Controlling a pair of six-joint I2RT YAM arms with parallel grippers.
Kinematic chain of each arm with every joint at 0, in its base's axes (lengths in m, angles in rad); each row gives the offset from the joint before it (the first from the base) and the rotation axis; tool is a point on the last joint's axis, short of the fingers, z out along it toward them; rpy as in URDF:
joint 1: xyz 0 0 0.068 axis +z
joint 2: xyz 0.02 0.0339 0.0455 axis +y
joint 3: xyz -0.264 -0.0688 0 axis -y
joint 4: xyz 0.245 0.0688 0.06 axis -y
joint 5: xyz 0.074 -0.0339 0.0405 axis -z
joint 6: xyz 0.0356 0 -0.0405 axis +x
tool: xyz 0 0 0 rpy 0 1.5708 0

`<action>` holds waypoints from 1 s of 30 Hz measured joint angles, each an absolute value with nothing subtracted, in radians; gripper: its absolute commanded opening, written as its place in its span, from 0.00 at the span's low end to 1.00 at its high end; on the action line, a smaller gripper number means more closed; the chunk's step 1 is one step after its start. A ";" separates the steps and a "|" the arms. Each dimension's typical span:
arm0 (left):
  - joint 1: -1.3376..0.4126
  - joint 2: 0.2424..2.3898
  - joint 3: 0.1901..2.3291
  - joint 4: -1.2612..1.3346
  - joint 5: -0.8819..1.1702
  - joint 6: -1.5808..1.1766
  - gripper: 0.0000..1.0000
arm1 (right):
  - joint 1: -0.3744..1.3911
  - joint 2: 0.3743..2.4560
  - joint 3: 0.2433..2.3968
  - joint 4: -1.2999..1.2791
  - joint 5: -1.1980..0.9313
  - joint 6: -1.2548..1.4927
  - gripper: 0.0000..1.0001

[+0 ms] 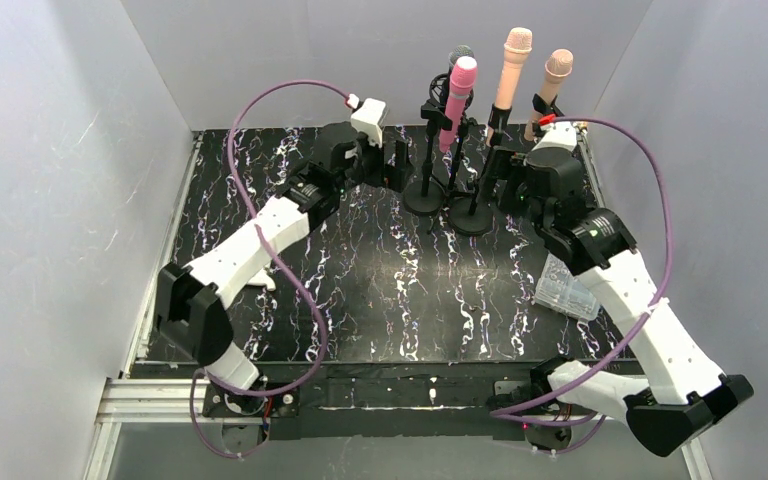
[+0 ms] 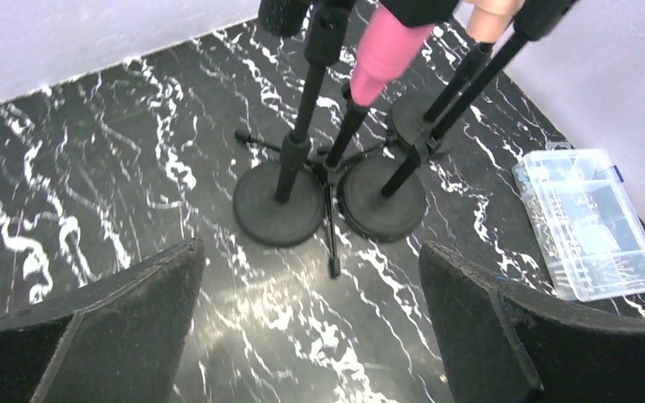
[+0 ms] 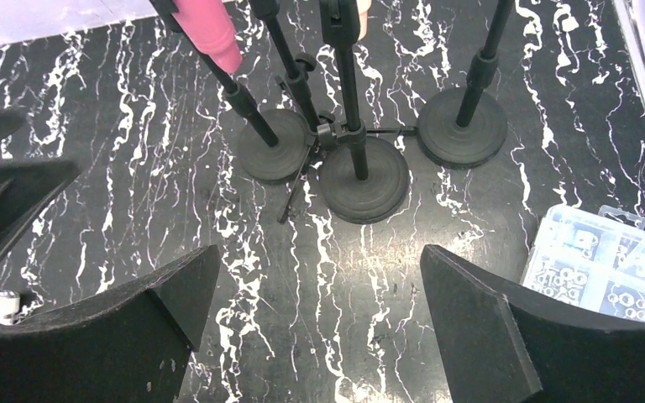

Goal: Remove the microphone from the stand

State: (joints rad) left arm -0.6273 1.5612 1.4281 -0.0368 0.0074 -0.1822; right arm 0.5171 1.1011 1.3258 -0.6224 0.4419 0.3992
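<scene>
Approach step, I'd say: left fingers (image 2: 126,294) and right fingers (image 3: 134,302) spread empty; next, clasp the pink microphone (image 1: 458,100), lift

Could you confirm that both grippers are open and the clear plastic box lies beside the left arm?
Not quite: the clear plastic box lies beside the right arm, as the top external view shows. The left gripper and right gripper are indeed open.

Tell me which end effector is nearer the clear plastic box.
Right. The box lies just right of the right end effector; the left end effector is over on the stands' other side.
</scene>
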 measured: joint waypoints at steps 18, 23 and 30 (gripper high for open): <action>-0.462 2.038 1.486 0.566 0.497 -0.085 0.80 | 0.517 1.069 1.396 -0.628 0.405 0.383 1.00; -0.459 2.155 1.517 0.664 0.562 -0.088 0.77 | 0.517 1.069 1.404 -0.628 0.397 0.374 1.00; -0.459 2.261 1.579 0.744 0.620 -0.105 0.71 | 0.517 1.069 1.406 -0.628 0.389 0.365 1.00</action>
State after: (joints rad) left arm -0.4595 2.2612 1.5787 0.7441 0.6201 -0.1051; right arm 0.5171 1.0695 1.4063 -0.6285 0.3893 0.3653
